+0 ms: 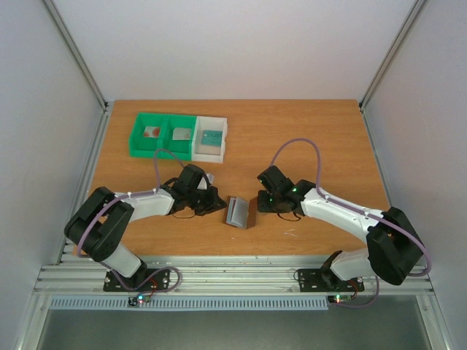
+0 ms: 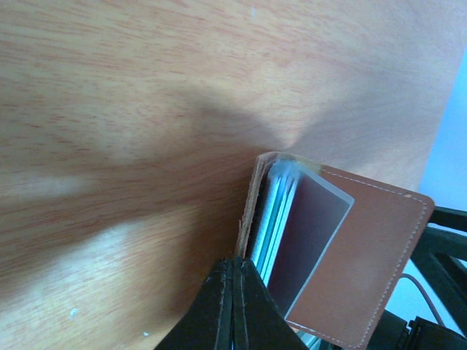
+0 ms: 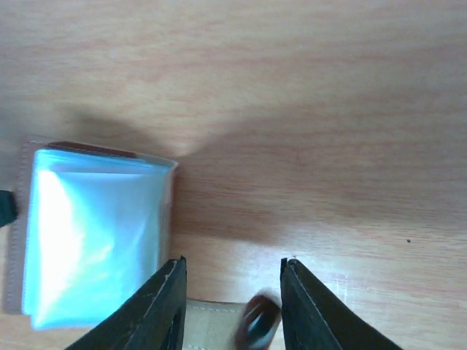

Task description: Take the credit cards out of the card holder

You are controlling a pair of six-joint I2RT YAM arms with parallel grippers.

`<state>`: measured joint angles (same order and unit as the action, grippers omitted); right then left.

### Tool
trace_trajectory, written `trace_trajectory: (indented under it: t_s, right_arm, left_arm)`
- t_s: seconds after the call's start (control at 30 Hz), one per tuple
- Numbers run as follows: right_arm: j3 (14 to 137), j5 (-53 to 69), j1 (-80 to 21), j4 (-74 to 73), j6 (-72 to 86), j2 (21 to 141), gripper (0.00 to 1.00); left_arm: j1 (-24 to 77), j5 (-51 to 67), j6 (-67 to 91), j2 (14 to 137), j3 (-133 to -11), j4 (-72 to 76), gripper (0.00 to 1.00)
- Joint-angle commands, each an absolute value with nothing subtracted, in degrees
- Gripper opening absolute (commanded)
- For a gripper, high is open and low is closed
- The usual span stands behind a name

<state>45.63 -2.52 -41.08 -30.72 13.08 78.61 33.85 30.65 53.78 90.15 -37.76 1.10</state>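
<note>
The brown card holder (image 1: 238, 212) stands half open on the table between my two grippers. My left gripper (image 2: 235, 261) is shut on the edge of its brown cover (image 2: 248, 211); pale blue pocket sheets (image 2: 276, 211) fan out beside the cover. From above, the left gripper (image 1: 217, 202) sits at the holder's left side and the right gripper (image 1: 260, 198) at its right. The right gripper (image 3: 232, 264) is open with a beige strip and a dark round thing low in its gap, and the holder's glossy pockets (image 3: 95, 240) lie to its left. Three credit cards lie in the bins: white with red (image 1: 151, 132), grey (image 1: 181, 134), teal (image 1: 211, 136).
A green two-compartment bin (image 1: 162, 151) and a white bin (image 1: 211, 152) stand at the back left of the wooden table (image 1: 321, 146). A beige strip (image 3: 211, 324) with a blurred dark round thing (image 3: 259, 321) shows low between my right fingers.
</note>
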Motion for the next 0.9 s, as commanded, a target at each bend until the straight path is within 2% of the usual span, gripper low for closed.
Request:
trace_trajectory:
  t_s: [0.0, 0.23, 0.4, 0.57, 0.87]
  right_arm:
    - [51.36, -2.79, -40.85, -39.29, 13.14, 75.32, 0.38]
    - [55.85, 2.72, -41.62, -42.46, 13.00, 70.42, 0.46]
    - [56.76, 6.99, -42.93, -39.02, 12.83, 74.50, 0.53]
    - [57.14, 9.64, -43.15, -35.05, 14.65, 80.35, 0.69]
    - [59.92, 11.81, -43.15, -32.17, 15.89, 90.70, 0.68]
  left_arm:
    - [34.18, 32.32, 53.83, 88.03, -38.07, 2.99, 0.00]
    - [34.53, 32.78, 53.96, 88.05, -37.90, 3.29, 0.00]
    - [34.86, 32.52, 54.11, 88.55, -38.06, 3.29, 0.00]
    - [35.41, 32.09, 54.61, 88.26, -37.93, 3.34, 0.00]
    - [35.68, 31.03, 55.10, 87.71, -37.72, 2.35, 0.00]
